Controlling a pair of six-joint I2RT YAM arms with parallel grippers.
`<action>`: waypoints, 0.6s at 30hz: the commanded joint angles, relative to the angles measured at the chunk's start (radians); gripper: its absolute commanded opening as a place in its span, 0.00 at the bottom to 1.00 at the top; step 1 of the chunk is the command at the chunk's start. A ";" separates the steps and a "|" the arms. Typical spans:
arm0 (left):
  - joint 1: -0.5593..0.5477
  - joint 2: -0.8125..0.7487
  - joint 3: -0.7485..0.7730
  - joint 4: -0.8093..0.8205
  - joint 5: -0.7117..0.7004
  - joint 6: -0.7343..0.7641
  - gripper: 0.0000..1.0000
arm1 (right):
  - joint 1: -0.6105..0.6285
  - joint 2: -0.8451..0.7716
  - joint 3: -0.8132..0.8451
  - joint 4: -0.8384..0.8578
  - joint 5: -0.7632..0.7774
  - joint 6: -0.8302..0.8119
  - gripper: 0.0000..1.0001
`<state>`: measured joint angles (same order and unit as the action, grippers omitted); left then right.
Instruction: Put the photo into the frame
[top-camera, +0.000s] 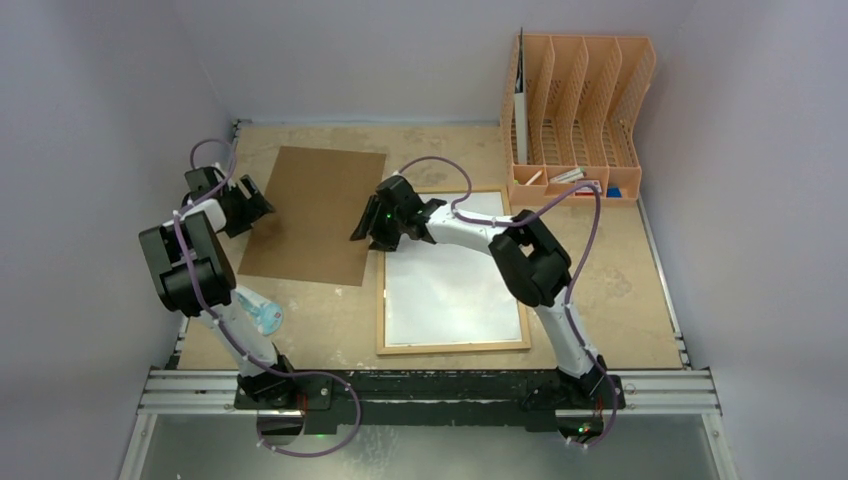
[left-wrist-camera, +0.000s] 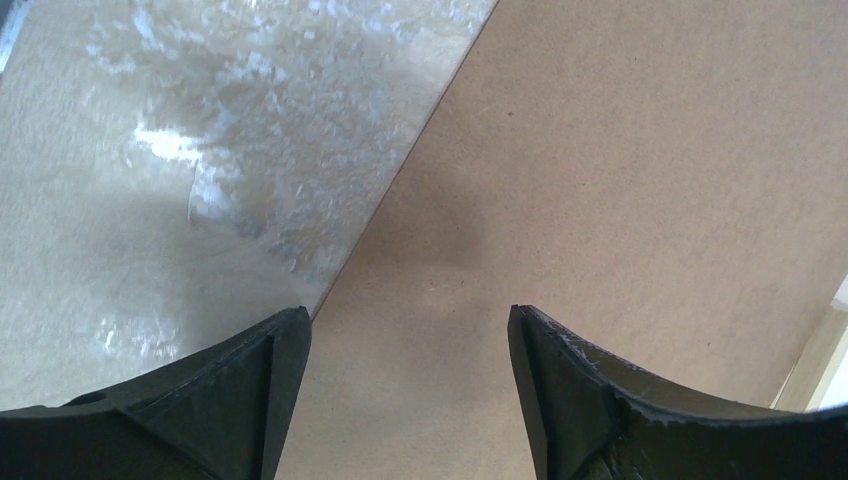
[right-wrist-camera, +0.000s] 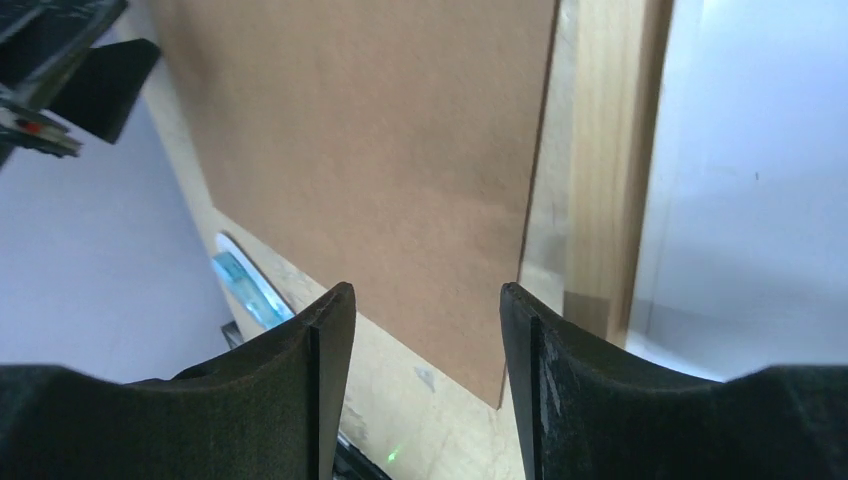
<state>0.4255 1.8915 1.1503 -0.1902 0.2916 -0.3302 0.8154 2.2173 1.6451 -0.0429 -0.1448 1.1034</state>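
Note:
The frame (top-camera: 381, 310), thin light wood around a white inside (top-camera: 455, 285), lies flat at the table's centre. Its brown fibreboard back (top-camera: 315, 215) lies apart on the table, to the frame's left. My left gripper (top-camera: 262, 205) is open over the board's left edge, and the wrist view shows board (left-wrist-camera: 620, 180) between and beyond its parted fingers (left-wrist-camera: 280, 360). My right gripper (top-camera: 365, 228) is open above the board's right edge (right-wrist-camera: 370, 150), next to the frame's wooden border (right-wrist-camera: 605, 150). Neither gripper holds anything. The photo is out of view.
An orange plastic file organiser (top-camera: 580, 110) stands at the back right, with a few small items in its front tray. Bare wooden table (left-wrist-camera: 150, 200) shows left of the board. Grey walls enclose the table on three sides.

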 joint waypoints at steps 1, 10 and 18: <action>-0.018 0.047 -0.150 -0.284 -0.076 -0.021 0.78 | 0.011 -0.017 0.003 -0.098 0.046 -0.002 0.59; -0.125 -0.104 -0.308 -0.313 -0.182 -0.184 0.75 | 0.011 -0.020 -0.038 -0.186 0.094 -0.067 0.60; -0.191 -0.204 -0.361 -0.317 -0.208 -0.278 0.75 | 0.008 -0.025 -0.071 -0.250 0.237 -0.145 0.62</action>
<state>0.2749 1.6421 0.8711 -0.2108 0.0116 -0.4847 0.8326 2.1983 1.6104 -0.1677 -0.0669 1.0351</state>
